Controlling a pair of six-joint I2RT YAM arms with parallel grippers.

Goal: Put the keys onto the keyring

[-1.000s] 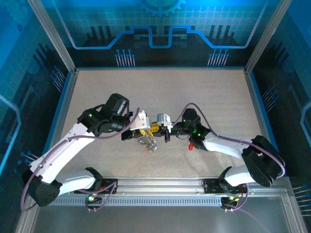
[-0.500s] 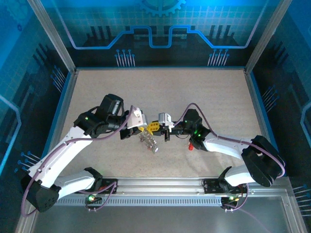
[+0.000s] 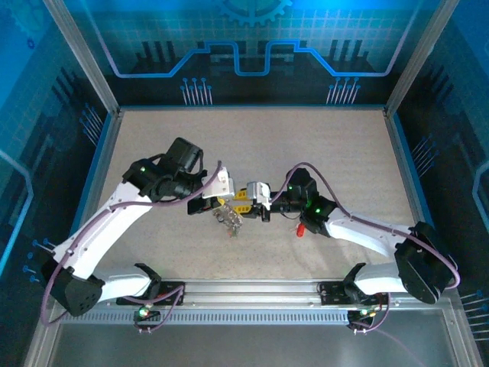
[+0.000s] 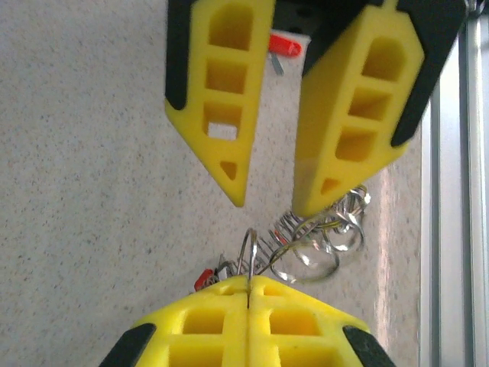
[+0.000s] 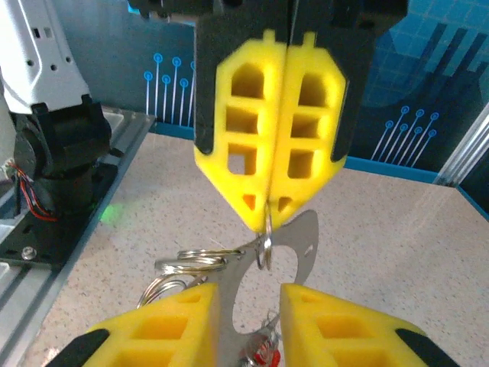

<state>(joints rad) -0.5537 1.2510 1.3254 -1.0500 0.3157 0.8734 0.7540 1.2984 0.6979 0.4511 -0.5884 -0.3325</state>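
1. An aluminium rail (image 3: pixel 252 289) ran along the near edge, with both arm bases fixed to it.
2. The table (image 3: pixel 183 252) was a flat, pale sheet with a fine speckled grain.
3. Above mid-table hung the keys (image 3: pixel 230 220): a tangled bunch of thin silvery wire loops and small flat metal pieces, with flecks of red and green. The bunch hung well above the table.
4. The left gripper (image 5: pixel 269 218) came in from the left with its yellow fingers (image 4: pixel 206 321) pressed flat together. They pinched the keyring (image 4: pixel 248 256), a thin grey wire loop seen edge-on, rising from the seam between the tips.
5. A flat silvery plate (image 5: pixel 294 241) with rounded corners touched that loop just below the left tips.
6. The right gripper (image 4: pixel 272 205) faced the left one tip to tip, its jaws spread. Its fingers (image 4: pixel 218 99) were yellow wedges moulded with open rectangular cells and backed in black. One tip touched the wire loops. A narrow silvery strip (image 5: pixel 227 306) stood in the gap; whether it touched either finger was unclear.
7. The red key (image 3: pixel 301 228) lay alone beside the right arm, apart from the bunch. It had a red head and a short silvery shaft.
8. A blue printed panel (image 3: pixel 244 46) closed the far side.
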